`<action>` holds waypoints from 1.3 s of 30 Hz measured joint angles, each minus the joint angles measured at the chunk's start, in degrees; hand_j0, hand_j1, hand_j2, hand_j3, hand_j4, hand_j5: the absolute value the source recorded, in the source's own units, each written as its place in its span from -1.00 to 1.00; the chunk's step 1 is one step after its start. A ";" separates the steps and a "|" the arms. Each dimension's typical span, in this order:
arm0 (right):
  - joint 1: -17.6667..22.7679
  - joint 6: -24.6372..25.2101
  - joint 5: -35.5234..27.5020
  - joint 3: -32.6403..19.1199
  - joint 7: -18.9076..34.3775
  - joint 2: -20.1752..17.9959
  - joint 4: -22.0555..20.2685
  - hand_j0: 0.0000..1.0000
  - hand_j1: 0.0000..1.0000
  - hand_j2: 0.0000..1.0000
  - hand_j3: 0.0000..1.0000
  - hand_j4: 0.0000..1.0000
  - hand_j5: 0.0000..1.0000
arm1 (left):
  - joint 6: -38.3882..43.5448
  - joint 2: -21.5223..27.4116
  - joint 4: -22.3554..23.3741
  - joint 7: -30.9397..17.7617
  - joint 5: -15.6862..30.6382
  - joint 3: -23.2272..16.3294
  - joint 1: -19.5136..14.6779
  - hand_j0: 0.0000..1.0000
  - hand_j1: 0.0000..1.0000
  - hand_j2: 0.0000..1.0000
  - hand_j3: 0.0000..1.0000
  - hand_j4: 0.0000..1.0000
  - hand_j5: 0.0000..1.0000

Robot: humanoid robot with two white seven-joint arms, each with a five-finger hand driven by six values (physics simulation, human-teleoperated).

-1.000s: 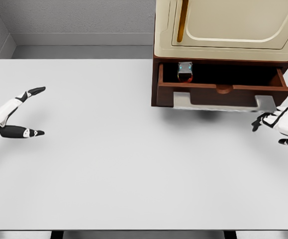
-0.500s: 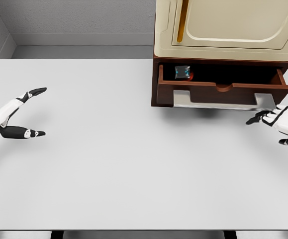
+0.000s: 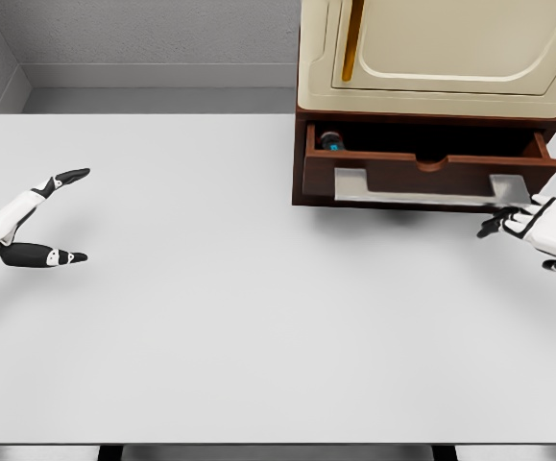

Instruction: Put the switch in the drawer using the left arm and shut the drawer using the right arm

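A brown wooden drawer (image 3: pixel 422 176) stands partly pulled out at the bottom of a cream cabinet (image 3: pixel 431 53). The switch (image 3: pixel 331 141), a small dark object with a blue spot, lies inside the drawer at its left end, mostly hidden by the front panel. My right hand (image 3: pixel 510 222) is at the drawer's lower right corner, fingers extended and touching the grey handle bar (image 3: pixel 422 189), holding nothing. My left hand (image 3: pixel 45 216) hovers over the table (image 3: pixel 220 317) at far left, fingers spread, empty.
The white table runs to grey walls at the back and left. The cabinet overhangs the drawer at the back right.
The drawer has slid inward, pushed by my right hand, which moved up toward it. The switch has toppled and sunk mostly from sight inside. My left hand has not moved.
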 measured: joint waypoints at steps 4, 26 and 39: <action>0.18 0.26 -3.20 0.61 -0.27 -0.06 0.82 0.48 0.48 0.48 0.48 0.48 0.48 | -0.01 -0.02 0.08 0.00 -0.01 -0.07 0.00 1.00 1.00 1.00 1.00 1.00 1.00; 1.94 0.87 -18.20 2.93 -1.89 -4.02 9.21 0.28 0.28 0.28 0.28 0.28 0.28 | -0.09 0.02 0.69 -0.01 -0.07 -0.10 0.00 1.00 1.00 1.00 1.00 1.00 1.00; 4.84 1.09 -16.17 2.74 -1.99 -4.63 -0.98 0.27 0.27 0.27 0.27 0.27 0.27 | -0.08 0.13 0.90 -0.01 -0.05 -0.05 -0.35 1.00 1.00 1.00 1.00 1.00 1.00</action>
